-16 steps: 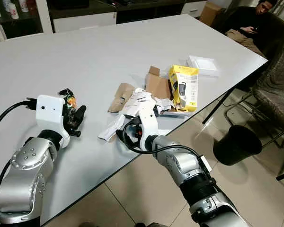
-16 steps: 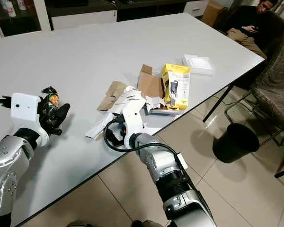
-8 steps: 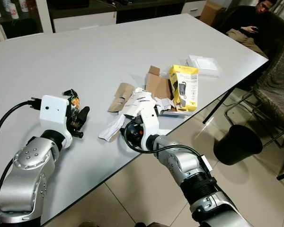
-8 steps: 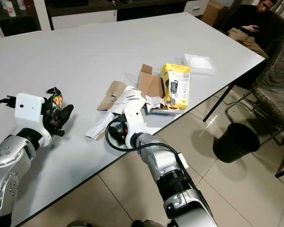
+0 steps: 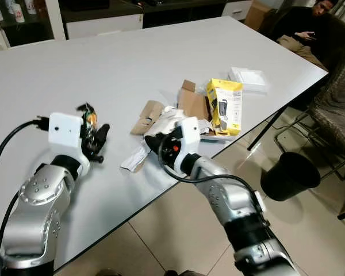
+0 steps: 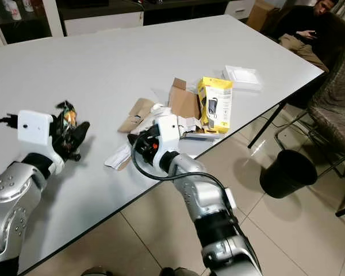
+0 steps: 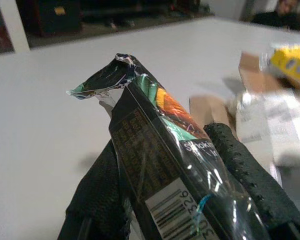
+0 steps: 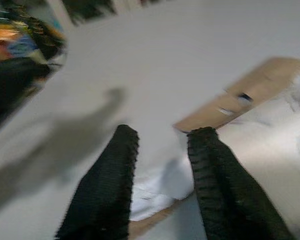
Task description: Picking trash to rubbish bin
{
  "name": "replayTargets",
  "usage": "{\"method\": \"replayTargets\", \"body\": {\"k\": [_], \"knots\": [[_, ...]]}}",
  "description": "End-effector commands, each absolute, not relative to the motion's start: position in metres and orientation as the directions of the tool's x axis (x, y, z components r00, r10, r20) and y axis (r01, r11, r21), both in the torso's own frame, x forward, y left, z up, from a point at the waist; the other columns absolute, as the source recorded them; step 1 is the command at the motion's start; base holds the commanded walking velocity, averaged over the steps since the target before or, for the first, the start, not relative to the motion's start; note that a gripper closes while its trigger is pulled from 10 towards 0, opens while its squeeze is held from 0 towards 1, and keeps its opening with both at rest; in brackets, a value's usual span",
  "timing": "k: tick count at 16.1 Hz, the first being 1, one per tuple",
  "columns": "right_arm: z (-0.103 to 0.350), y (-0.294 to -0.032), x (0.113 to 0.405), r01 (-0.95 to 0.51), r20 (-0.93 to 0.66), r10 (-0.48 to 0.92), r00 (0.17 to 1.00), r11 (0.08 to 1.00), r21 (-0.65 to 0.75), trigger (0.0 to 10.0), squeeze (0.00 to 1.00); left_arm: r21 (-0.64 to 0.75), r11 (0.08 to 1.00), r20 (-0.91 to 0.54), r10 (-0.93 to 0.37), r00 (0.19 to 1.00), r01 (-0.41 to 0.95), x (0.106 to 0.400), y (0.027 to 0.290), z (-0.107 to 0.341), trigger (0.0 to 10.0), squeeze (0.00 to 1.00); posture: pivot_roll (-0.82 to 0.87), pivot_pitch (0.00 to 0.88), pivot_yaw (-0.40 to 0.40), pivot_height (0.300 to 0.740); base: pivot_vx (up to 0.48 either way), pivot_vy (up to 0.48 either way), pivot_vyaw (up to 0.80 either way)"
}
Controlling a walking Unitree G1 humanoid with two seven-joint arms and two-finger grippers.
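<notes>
My left gripper [image 5: 94,137] is shut on a dark snack wrapper [image 7: 155,145], held a little above the white table [image 5: 132,57] at the left. The wrapper's torn end [image 5: 86,111] sticks up past the fingers. My right gripper [image 8: 160,137] is open with nothing between its fingers [image 8: 115,185]. It hovers low over the left end of the trash pile, pointing left across a strip of white paper [image 5: 135,158] and a flat cardboard piece [image 5: 146,112]. A black rubbish bin [image 5: 290,175] stands on the floor to the right of the table.
The pile near the table's front edge also holds a brown cardboard piece [image 5: 191,103], a yellow box [image 5: 225,105] and a flat white box [image 5: 248,79]. A person [image 5: 302,29] sits at the far right. A chair [image 5: 339,109] stands beyond the bin.
My right gripper has risen from the white paper and turned a little. My left gripper has lifted a little with the wrapper.
</notes>
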State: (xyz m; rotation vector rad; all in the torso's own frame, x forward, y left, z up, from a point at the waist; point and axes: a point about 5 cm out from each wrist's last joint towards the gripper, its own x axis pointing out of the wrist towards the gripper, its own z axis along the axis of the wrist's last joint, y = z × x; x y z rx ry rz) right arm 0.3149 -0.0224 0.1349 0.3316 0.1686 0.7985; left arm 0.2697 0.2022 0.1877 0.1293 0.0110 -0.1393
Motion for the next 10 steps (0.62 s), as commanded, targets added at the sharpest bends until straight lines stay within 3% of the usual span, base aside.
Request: {"method": "replayTargets", "body": {"k": [1, 5, 8, 9, 10], "knots": [[0.138, -0.035, 0.314, -0.681, 0.024, 0.726, 0.687, 0.633, 0.369, 0.0, 0.00, 0.116, 0.984, 0.013, -0.135, 0.991, 0.132, 0.271, 0.200, 0.191, 0.0, 0.00, 0.13, 0.081, -0.172, 0.740, 0.000, 0.000, 0.00], [0.142, -0.051, 0.302, -0.726, 0.098, 0.756, 0.647, 0.570, 0.385, 0.0, 0.00, 0.111, 0.986, 0.024, -0.125, 0.992, 0.122, 0.270, 0.201, 0.190, 0.0, 0.00, 0.13, 0.077, -0.169, 0.740, 0.000, 0.000, 0.00], [0.148, -0.054, 0.304, -0.729, 0.119, 0.738, 0.665, 0.604, 0.323, 0.0, 0.00, 0.147, 0.982, 0.028, -0.128, 0.991, 0.123, 0.270, 0.198, 0.188, 0.0, 0.00, 0.13, 0.076, -0.167, 0.740, 0.000, 0.000, 0.00], [0.150, -0.054, 0.306, -0.726, 0.116, 0.730, 0.674, 0.624, 0.288, 10.0, 0.00, 0.168, 0.981, 0.026, -0.107, 0.994, 0.101, 0.270, 0.198, 0.188, 10.0, 0.00, 0.13, 0.076, -0.167, 0.740, 0.000, 0.000, 0.00], [0.152, -0.051, 0.309, -0.727, 0.118, 0.727, 0.677, 0.634, 0.265, 10.0, 0.00, 0.171, 0.981, 0.027, -0.095, 0.995, 0.089, 0.270, 0.198, 0.187, 10.0, 0.00, 0.13, 0.075, -0.168, 0.740, 0.000, 0.000, 0.00]]}}
